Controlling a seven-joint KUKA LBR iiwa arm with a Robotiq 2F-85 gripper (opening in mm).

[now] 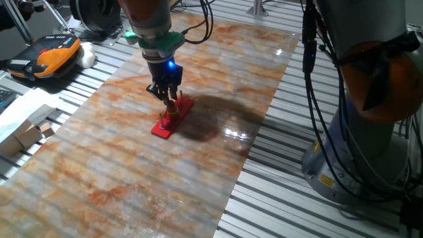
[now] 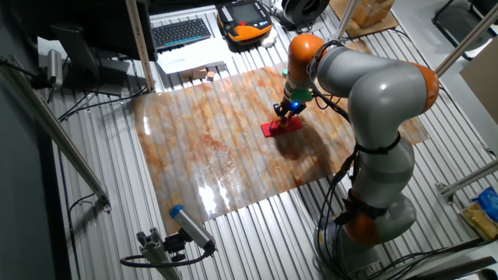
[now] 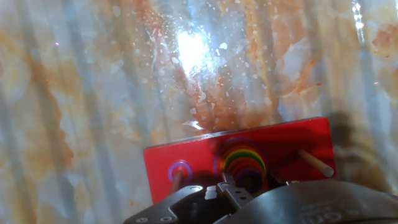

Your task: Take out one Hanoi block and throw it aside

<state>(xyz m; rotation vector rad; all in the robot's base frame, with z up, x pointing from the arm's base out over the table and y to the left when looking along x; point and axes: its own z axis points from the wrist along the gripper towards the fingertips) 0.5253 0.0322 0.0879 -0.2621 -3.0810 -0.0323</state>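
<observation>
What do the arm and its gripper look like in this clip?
The arm has bulky grey-silver links with orange joint bands. Black cables run along it. At the wrist sit a green ring and a small blue light, above a black gripper with two dark fingers.

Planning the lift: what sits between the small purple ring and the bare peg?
The hand view shows the stack of coloured rings standing on the red base, between the small purple ring and the bare peg.
</observation>
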